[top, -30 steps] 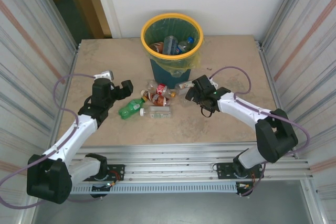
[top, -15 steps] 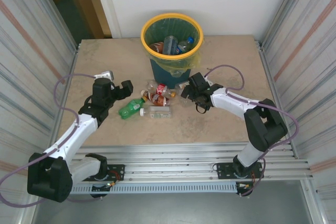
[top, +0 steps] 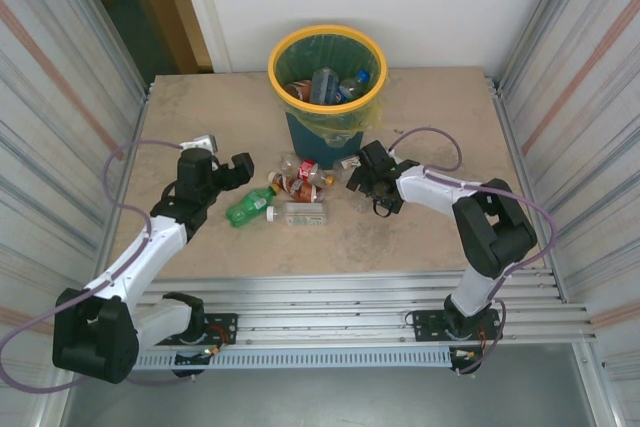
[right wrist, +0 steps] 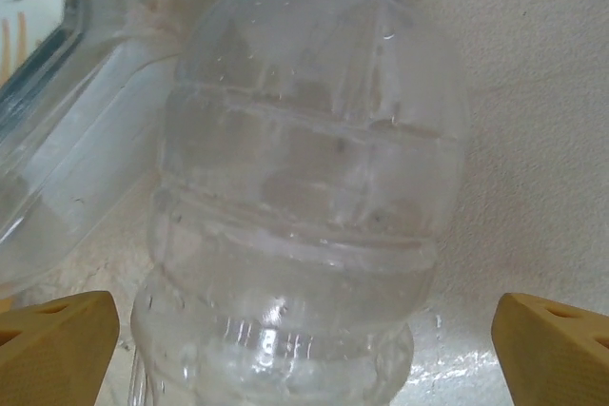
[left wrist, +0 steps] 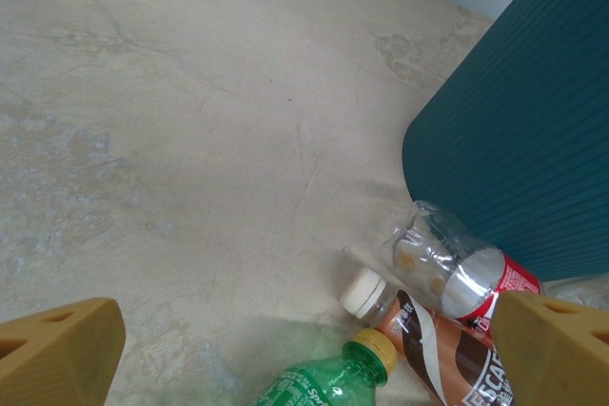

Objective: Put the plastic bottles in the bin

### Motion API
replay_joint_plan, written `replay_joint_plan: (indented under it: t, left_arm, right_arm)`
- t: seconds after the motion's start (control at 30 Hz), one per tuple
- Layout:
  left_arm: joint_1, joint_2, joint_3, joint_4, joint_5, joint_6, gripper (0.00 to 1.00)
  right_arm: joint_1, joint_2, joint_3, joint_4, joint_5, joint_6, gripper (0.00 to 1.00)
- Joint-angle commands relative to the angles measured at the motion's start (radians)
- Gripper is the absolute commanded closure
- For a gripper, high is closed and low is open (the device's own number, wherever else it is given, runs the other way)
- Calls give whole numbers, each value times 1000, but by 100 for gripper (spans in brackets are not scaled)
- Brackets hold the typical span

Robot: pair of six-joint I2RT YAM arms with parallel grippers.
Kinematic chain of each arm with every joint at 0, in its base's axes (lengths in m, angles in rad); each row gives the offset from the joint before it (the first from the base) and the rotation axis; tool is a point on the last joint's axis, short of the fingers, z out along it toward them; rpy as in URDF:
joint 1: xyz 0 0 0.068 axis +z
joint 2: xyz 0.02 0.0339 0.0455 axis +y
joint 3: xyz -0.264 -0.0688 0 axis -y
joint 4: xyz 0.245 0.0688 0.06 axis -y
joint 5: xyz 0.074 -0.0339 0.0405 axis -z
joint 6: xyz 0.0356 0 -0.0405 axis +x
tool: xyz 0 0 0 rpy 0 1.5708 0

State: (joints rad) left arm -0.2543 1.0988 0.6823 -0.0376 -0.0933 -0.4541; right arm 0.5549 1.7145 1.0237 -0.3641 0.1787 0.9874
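1. Done: several bottles [top: 325, 85] already lie inside the bin [top: 372, 57].
2. Outstanding: a cluster [top: 295, 189] lies on the desk [top: 200, 117], just before the bin.
3. I find left jaws and right jaws wide, both empty; a clear bottle [right wrist: 304, 187] sits between the right jaws.

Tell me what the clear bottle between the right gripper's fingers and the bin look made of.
Clear bottle: probably thin plastic, glossy and see-through, with moulded ribs. Bin: probably plastic too, matte dark teal wall with fine ribbing.
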Motion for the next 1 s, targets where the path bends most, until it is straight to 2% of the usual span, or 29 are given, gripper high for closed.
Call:
replay_joint_plan:
  t: [0.0, 0.3, 0.53, 0.6, 0.73, 0.97]
  left_arm:
    - [10, 2, 1, 30, 9, -15, 1]
    - [13, 3, 1, 27, 7, -16, 1]
    - [15, 3, 0, 25, 9, -15, 1]
    - [15, 1, -1, 24, 9, -16, 1]
    - [17, 2, 0, 26, 9, -17, 1]
    - [17, 3, 0, 27, 13, -18, 1]
  right_arm:
    - [-9, 29, 4, -10, -4, 3, 1]
    - [-18, 62, -8, -7, -7, -16, 20]
    - [-26, 61, -26, -19, -5, -22, 43]
    - [-27, 52, -27, -30, 0, -31, 47]
    - [-27, 22, -22, -64, 30, -50, 51]
    - [-36, -74, -30, -103, 77, -73, 52]
